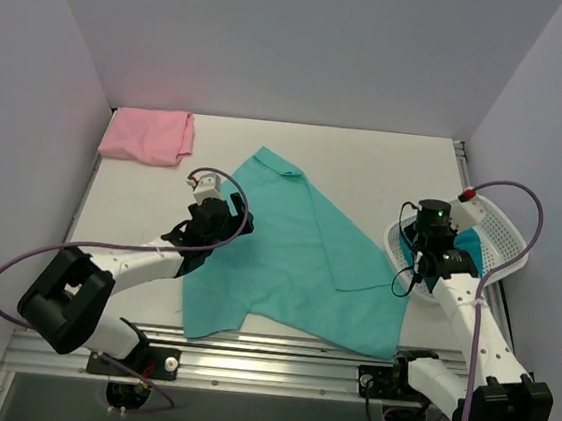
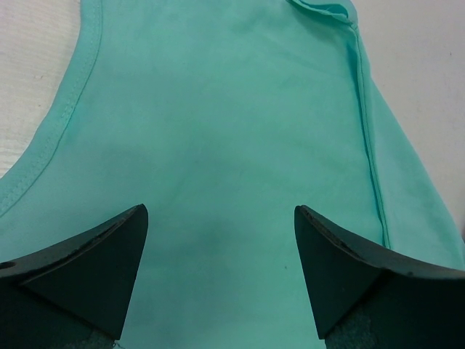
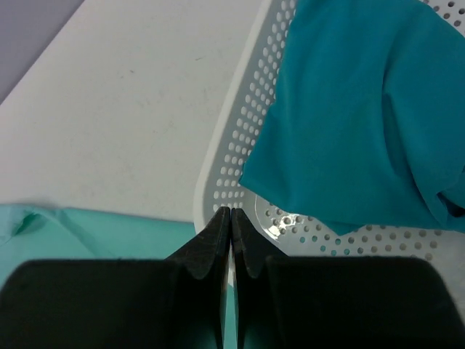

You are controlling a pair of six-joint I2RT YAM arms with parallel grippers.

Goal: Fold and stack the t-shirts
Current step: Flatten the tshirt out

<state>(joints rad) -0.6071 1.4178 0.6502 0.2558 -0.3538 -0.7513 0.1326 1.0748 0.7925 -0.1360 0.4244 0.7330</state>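
A light mint-green t-shirt lies spread flat mid-table, one flap folded over it. My left gripper hovers over its left part, open; in the left wrist view the mint cloth fills the gap between the wide-set fingers of that gripper, nothing gripped. A pale pink t-shirt lies folded at the back left. A darker teal t-shirt sits bunched in the basket. My right gripper is shut and empty at the basket's left rim, seen from above as the right gripper.
The white plastic mesh basket stands at the table's right edge, its perforated rim just ahead of my right fingertips. Grey walls close off the back and sides. Bare white tabletop shows behind the mint shirt.
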